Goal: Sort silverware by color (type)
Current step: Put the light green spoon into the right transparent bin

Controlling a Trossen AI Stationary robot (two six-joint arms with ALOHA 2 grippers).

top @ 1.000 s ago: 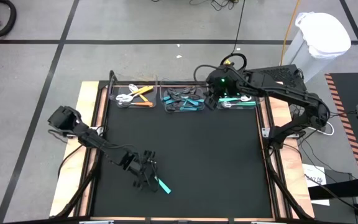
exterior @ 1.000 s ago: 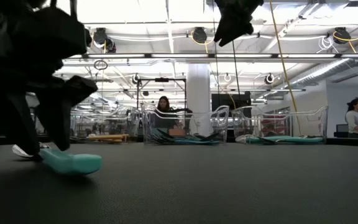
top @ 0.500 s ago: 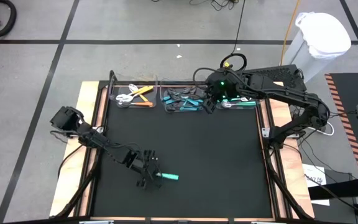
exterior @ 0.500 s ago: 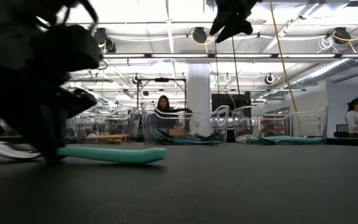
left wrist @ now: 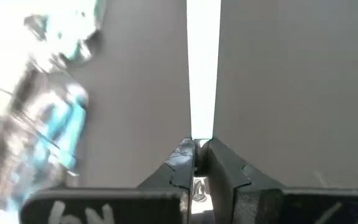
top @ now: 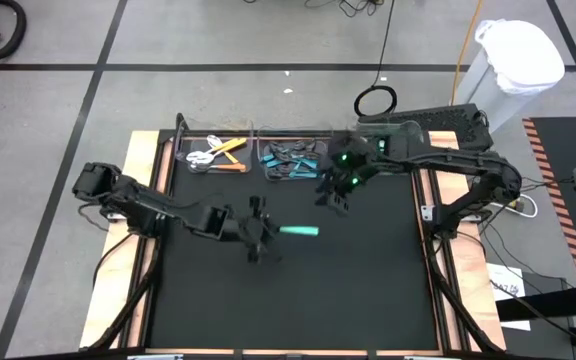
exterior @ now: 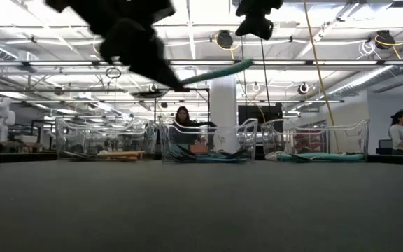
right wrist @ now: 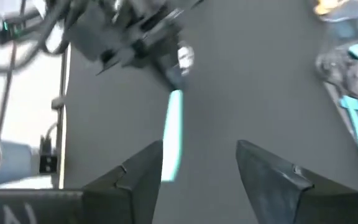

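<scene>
Your left tool (top: 264, 230) has lifted the teal-handled spoon (top: 298, 231) off the bench (top: 368, 290) (a second ago it lay at about 7 o'clock), clamped on its bowl end, and now carries it near centre. Your right tool (top: 334, 193), jaws apart and empty, has swung from the bins (top: 290, 160) at 12 o'clock toward it: judge this a handover.

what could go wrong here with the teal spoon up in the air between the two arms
The left end effector pinches the teal spoon only at one end, most of it sticking out, so it could pivot or slip. The right end effector, open, hangs close by over the mat; the two could collide.
</scene>
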